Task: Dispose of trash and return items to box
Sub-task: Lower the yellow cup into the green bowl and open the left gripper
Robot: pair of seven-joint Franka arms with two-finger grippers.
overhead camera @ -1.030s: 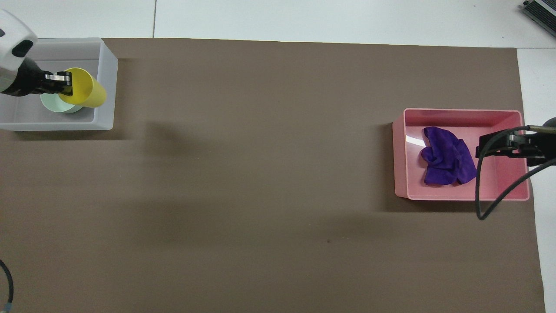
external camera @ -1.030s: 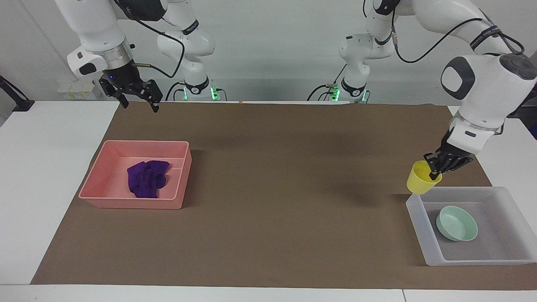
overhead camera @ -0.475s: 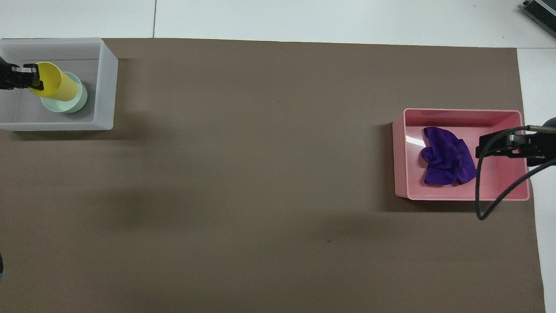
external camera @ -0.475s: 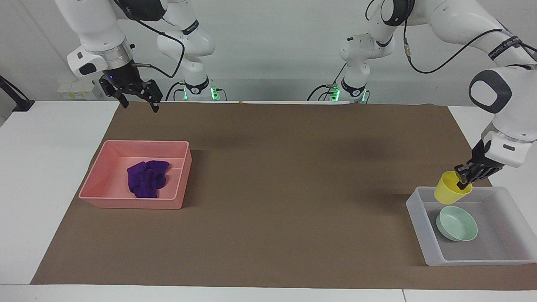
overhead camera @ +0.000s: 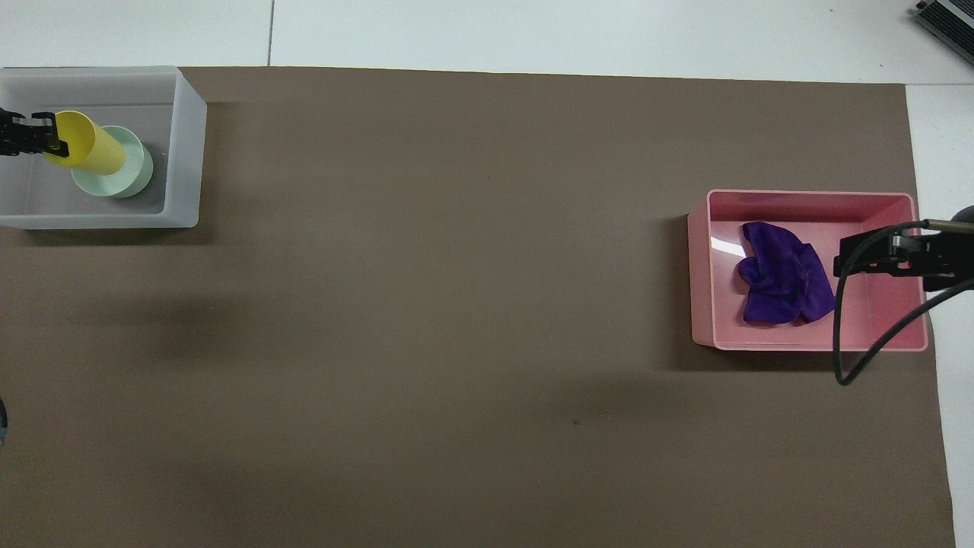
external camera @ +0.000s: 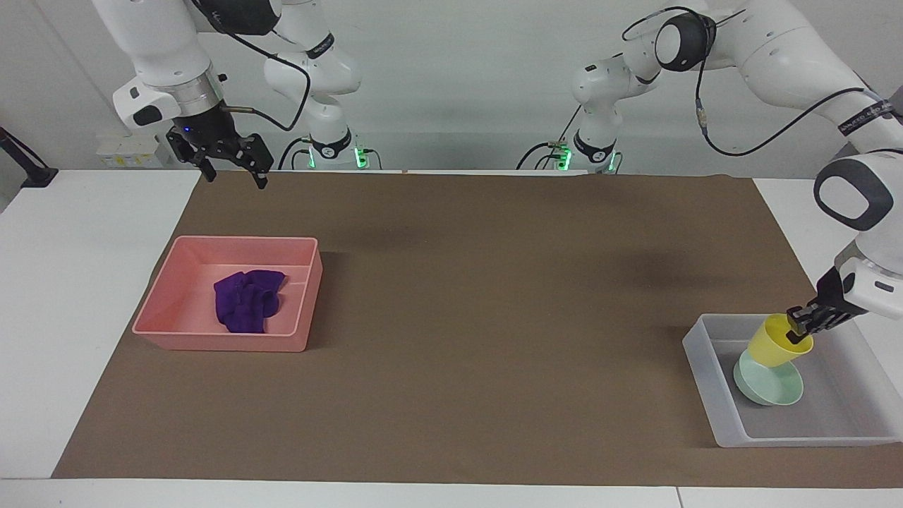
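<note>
My left gripper (external camera: 802,330) (overhead camera: 36,137) is shut on the rim of the yellow cup (external camera: 774,343) (overhead camera: 82,144) and holds it tilted inside the translucent box (external camera: 705,384) (overhead camera: 186,144), its base over the mint-green bowl (external camera: 772,386) (overhead camera: 129,171) that lies in the box. The purple cloth (external camera: 247,300) (overhead camera: 784,278) lies crumpled in the pink bin (external camera: 169,310) (overhead camera: 704,266). My right gripper (external camera: 229,169) (overhead camera: 856,257) is open and empty, raised high over the pink bin; the right arm waits.
A brown mat (external camera: 480,296) (overhead camera: 456,304) covers most of the white table. The pink bin is at the right arm's end, the box at the left arm's end. A black cable (overhead camera: 845,342) hangs from the right gripper.
My left gripper has carried the yellow cup from over the box's corner down into the box, over the bowl. The right arm has not moved.
</note>
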